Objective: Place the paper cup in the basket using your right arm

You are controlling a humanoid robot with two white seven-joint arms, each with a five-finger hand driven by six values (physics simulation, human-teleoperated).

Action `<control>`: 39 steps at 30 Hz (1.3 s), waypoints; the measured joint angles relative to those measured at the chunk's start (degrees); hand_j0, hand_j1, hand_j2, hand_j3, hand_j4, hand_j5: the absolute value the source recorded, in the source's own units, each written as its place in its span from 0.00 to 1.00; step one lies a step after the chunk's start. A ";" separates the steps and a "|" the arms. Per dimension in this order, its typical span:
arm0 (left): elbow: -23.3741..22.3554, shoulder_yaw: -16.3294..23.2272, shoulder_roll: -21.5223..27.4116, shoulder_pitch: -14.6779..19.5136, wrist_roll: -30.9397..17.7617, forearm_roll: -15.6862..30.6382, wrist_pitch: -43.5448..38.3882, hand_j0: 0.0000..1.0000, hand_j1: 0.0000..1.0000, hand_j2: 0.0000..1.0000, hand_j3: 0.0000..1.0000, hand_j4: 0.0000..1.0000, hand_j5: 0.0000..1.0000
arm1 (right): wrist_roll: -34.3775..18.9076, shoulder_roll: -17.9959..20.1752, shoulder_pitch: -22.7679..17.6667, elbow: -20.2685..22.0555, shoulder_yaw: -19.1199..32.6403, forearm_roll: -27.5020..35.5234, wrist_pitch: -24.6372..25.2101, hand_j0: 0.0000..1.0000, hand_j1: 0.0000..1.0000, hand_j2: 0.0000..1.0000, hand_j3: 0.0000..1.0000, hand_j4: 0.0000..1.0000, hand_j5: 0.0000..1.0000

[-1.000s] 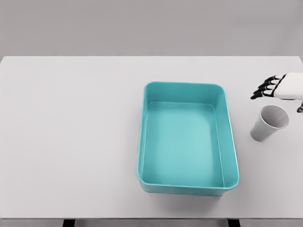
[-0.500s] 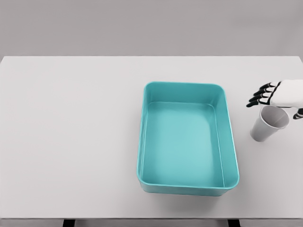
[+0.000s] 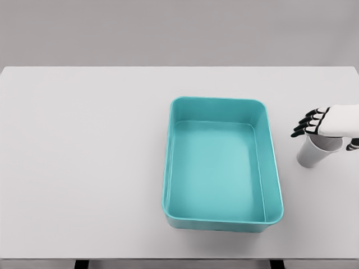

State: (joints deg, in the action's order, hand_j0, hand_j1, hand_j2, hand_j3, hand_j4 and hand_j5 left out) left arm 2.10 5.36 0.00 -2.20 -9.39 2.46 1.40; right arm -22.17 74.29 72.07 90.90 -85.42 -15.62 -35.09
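- Your right hand reaches in from the right edge and sits over the mouth of the paper cup, covering most of its rim.
- The black-tipped fingers fan out toward the basket and look loosely extended; none is visibly wrapped around the cup wall, so count the hand as open and holding nothing. Whether the palm touches the rim, you cannot tell from this view.
- The paper cup stands on the white table, leaning a little, just right of the teal basket and apart from its wall. It is not lifted.
- The basket is empty; only its bare floor shows.
- Your left arm is out of view.
- Done so far, by the look of it: the approach is more or less complete, with the hand placed at the cup.
- Left to do: close the fingers on the cup, lift it, carry it left over the near rim of the basket, and release it inside. That is most of the task.
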 measured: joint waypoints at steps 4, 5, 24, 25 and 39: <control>0.00 -0.01 0.00 0.00 0.00 0.00 0.00 1.00 1.00 1.00 1.00 1.00 1.00 | 0.00 -0.02 -0.16 0.16 0.00 -0.24 0.00 1.00 1.00 1.00 1.00 1.00 1.00; 0.00 -0.01 0.00 0.00 0.00 0.00 0.00 1.00 1.00 1.00 1.00 1.00 1.00 | 0.00 -0.02 -0.35 0.15 0.00 -0.43 0.00 1.00 1.00 1.00 1.00 1.00 1.00; 0.01 0.00 0.00 0.00 0.00 0.00 0.00 1.00 1.00 1.00 1.00 1.00 1.00 | 0.09 -0.58 -1.32 -0.07 0.01 -2.75 0.01 1.00 1.00 1.00 1.00 1.00 1.00; 0.01 0.00 0.00 0.00 0.00 0.00 0.00 1.00 1.00 1.00 1.00 1.00 1.00 | 0.09 -0.59 -1.32 -0.11 0.01 -2.77 0.01 1.00 1.00 1.00 1.00 1.00 1.00; 0.01 0.00 0.00 0.00 0.00 0.00 0.00 1.00 1.00 1.00 1.00 1.00 1.00 | 0.09 -1.43 -1.67 -0.28 0.09 -3.73 0.01 1.00 1.00 1.00 1.00 1.00 1.00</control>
State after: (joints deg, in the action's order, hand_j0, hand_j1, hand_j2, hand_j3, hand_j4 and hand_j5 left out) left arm 2.11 5.36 0.00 -2.20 -9.39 2.46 1.40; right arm -22.08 72.86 70.40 90.62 -85.33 -19.35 -35.08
